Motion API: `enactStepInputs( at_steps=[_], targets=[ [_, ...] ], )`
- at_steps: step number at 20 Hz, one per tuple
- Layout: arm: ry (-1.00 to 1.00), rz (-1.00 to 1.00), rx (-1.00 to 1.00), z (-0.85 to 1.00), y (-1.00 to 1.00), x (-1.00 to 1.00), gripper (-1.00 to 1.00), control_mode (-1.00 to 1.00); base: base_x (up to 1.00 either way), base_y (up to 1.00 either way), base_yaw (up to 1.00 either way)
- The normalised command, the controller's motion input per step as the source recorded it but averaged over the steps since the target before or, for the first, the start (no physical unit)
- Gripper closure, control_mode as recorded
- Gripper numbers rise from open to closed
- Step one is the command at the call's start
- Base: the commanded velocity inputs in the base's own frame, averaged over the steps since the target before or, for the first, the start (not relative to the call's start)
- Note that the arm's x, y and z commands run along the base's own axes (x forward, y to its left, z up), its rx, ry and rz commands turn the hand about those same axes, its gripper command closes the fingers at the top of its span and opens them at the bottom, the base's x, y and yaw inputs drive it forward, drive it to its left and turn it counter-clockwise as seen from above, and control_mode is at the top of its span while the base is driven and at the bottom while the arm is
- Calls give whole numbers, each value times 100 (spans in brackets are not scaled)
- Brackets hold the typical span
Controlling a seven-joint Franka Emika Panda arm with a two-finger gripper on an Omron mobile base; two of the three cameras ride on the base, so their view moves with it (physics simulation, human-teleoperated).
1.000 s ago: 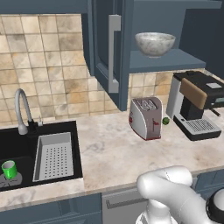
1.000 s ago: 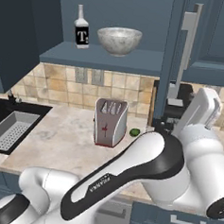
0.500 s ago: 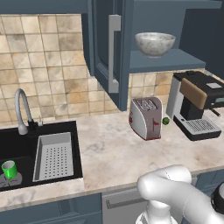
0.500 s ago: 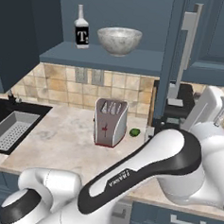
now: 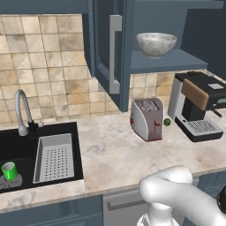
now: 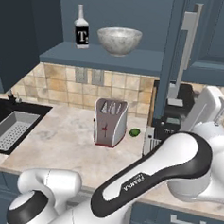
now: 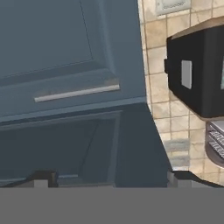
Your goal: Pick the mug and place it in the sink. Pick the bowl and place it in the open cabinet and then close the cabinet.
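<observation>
Bowl [image 5: 156, 43] sits upright on the inner shelf of the cabinet [image 6: 177, 57], beside a white bottle [image 6: 82, 28]; both doors stand open. Mug [image 5: 9, 170] rests upright in the sink [image 5: 17, 145], left of the grey tray [image 5: 54, 157]. Gripper [image 7: 111, 177] has its jaws spread wide, holding nothing, apparently close against a cabinet door panel. Toaster [image 5: 147, 118] stands on the counter [image 5: 110, 154].

Left base view looks forward and down from behind the arm's left, sink [image 5: 26, 150] at 8 o'clock, toaster [image 5: 147, 118] near centre. Right base view looks from the arm's right; both share toaster [image 6: 109, 122], bowl [image 6: 119, 40] and counter [image 6: 59, 143]. Hand view sits close against the cabinet door [image 7: 57, 57], rolled sideways.
</observation>
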Motion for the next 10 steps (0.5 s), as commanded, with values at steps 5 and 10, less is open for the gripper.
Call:
enactStepInputs(
  at_steps=[5,10],
  targets=[
    [-15,11,-4,0,7,25,-100,-100,0,0,0],
    [-12,8,-4,0,3,13,-100,-100,0,0,0]
  ],
)
